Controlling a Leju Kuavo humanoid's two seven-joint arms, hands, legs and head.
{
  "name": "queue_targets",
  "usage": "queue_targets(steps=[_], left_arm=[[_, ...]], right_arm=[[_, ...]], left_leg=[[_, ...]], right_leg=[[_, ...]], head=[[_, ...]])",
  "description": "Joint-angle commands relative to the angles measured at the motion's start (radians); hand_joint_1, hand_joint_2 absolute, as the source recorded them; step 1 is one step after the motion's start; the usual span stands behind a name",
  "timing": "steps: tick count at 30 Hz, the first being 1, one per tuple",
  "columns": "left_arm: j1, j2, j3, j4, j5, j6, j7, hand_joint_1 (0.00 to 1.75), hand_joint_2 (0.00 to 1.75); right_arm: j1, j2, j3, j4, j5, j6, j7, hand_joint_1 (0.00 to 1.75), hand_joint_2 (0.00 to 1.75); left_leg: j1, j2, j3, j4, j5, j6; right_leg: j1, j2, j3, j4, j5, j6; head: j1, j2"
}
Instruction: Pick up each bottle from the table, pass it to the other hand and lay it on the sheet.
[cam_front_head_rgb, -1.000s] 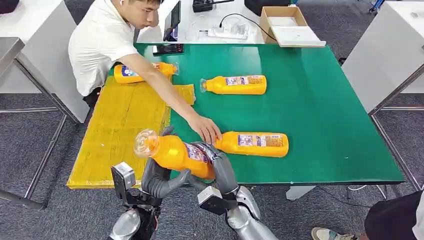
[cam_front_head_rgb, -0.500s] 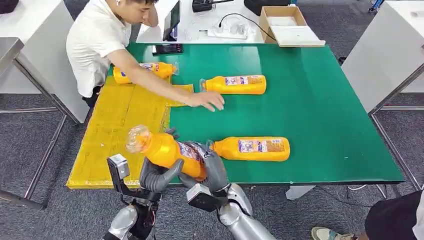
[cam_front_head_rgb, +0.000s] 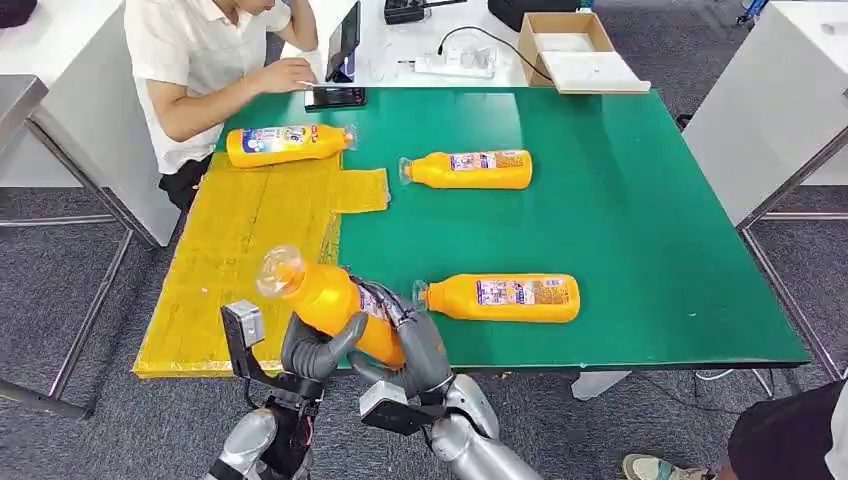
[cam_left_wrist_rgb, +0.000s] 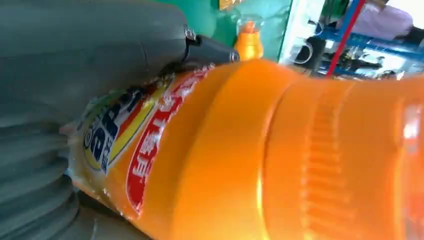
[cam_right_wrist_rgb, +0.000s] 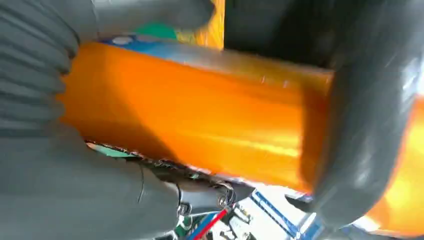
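Observation:
Both hands hold one orange bottle (cam_front_head_rgb: 335, 303) above the table's near edge, tilted, with its clear cap toward the yellow sheet (cam_front_head_rgb: 240, 240). My left hand (cam_front_head_rgb: 316, 350) wraps the bottle's middle from below. My right hand (cam_front_head_rgb: 418, 338) grips its base end. Up close, the label and orange body of the bottle (cam_left_wrist_rgb: 280, 150) show beside the left hand (cam_left_wrist_rgb: 75, 60). The right hand (cam_right_wrist_rgb: 75, 190) is closed around the same bottle (cam_right_wrist_rgb: 200, 115). A second bottle (cam_front_head_rgb: 505, 298) lies on the green table just right of my hands. A third bottle (cam_front_head_rgb: 470, 168) lies mid-table, and another bottle (cam_front_head_rgb: 285, 143) rests at the sheet's far end.
A person (cam_front_head_rgb: 200, 60) sits at the far left corner with a hand at a tablet (cam_front_head_rgb: 345, 45). The green table (cam_front_head_rgb: 640, 200) reaches right. A cardboard box (cam_front_head_rgb: 575, 50) and a power strip (cam_front_head_rgb: 455, 65) sit on the white desk beyond.
The person's arm has pulled back from the near bottle, across the table, to the tablet. My two hands and the held bottle have shifted slightly left and nearer to me.

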Motion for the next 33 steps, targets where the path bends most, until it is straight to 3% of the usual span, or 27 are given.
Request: queue_targets(steps=[1, 6, 7, 13, 14, 18, 22, 25, 29, 33], left_arm=[[-0.046, 0.027, -0.011, 0.061, 0.001, 0.017, 0.000, 1.75, 1.75], [-0.046, 0.025, -0.013, 0.061, 0.001, 0.017, 0.000, 1.75, 1.75], [-0.044, 0.024, -0.012, 0.060, 0.002, 0.018, 0.000, 1.75, 1.75], [-0.077, 0.128, 0.129, 0.026, -0.241, 0.241, -0.058, 1.75, 1.75], [-0.070, 0.146, 0.180, 0.008, -0.318, 0.281, -0.064, 1.75, 1.75], [-0.035, 0.172, 0.305, -0.072, -0.562, 0.390, -0.096, 1.75, 1.75], [-0.083, 0.174, 0.272, -0.056, -0.885, 0.470, -0.063, 1.75, 1.75], [-0.225, 0.164, 0.197, 0.080, -1.116, 0.489, 0.018, 1.75, 1.75], [-0.387, 0.141, 0.194, 0.274, -1.111, 0.493, 0.059, 1.75, 1.75], [-0.528, 0.181, 0.118, 0.539, -1.378, 0.461, 0.184, 1.75, 1.75]], right_arm=[[0.017, -0.006, 0.069, -0.013, -0.014, -0.007, -0.018, 0.00, 1.75], [0.016, -0.008, 0.068, -0.013, -0.014, -0.006, -0.018, 0.00, 1.75], [0.018, -0.010, 0.067, -0.019, -0.016, -0.009, -0.019, 0.00, 0.00], [0.172, -0.107, 0.000, -0.285, 0.036, -0.238, -0.046, 0.00, 0.00], [0.216, -0.121, -0.054, -0.342, 0.063, -0.307, -0.048, 0.00, 0.00], [0.352, -0.071, -0.319, -0.578, 0.207, -0.309, -0.048, 0.00, 0.00], [0.375, -0.038, -0.386, -0.680, 0.171, -0.309, -0.048, 0.00, 0.00], [0.358, -0.022, -0.351, -0.729, 0.188, -0.309, -0.048, 0.00, 0.00], [0.343, 0.021, -0.351, -0.806, 0.221, -0.309, -0.048, 0.00, 0.00], [0.313, 0.007, -0.339, -0.739, 0.138, -0.309, -0.048, 0.00, 0.00]], left_leg=[[0.001, 0.000, 0.005, -0.001, -0.001, -0.002], [0.001, 0.000, 0.004, -0.001, -0.001, -0.001], [0.001, 0.000, 0.002, -0.001, -0.001, -0.001], [0.001, -0.002, 0.003, -0.001, 0.000, -0.002], [0.001, -0.003, 0.004, -0.002, -0.001, -0.002], [0.001, -0.001, 0.001, 0.000, -0.001, -0.002], [0.001, -0.001, 0.001, 0.001, -0.002, -0.002], [0.001, -0.006, -0.002, 0.002, 0.000, -0.001], [0.001, -0.008, -0.002, 0.002, 0.001, -0.002], [0.000, -0.006, 0.002, -0.001, 0.003, -0.002]], right_leg=[[0.001, -0.001, 0.005, -0.001, -0.002, -0.002], [0.001, -0.002, 0.004, -0.001, -0.001, -0.002], [0.001, -0.001, 0.003, -0.001, -0.001, -0.001], [0.001, -0.003, 0.003, -0.001, -0.001, -0.002], [0.001, -0.004, 0.005, -0.001, -0.002, -0.002], [0.001, -0.002, 0.001, 0.000, -0.002, -0.002], [0.001, -0.002, 0.001, 0.002, -0.003, -0.002], [0.001, -0.007, 0.000, 0.002, -0.002, -0.002], [0.001, -0.009, 0.000, 0.002, -0.002, -0.002], [0.001, -0.007, 0.003, 0.000, 0.001, -0.003]], head=[[0.000, 0.000], [0.000, 0.000], [0.000, 0.000], [0.000, 0.000], [0.000, 0.000], [0.000, 0.000], [0.000, 0.000], [0.000, 0.000], [0.000, 0.000], [0.000, 0.000]])
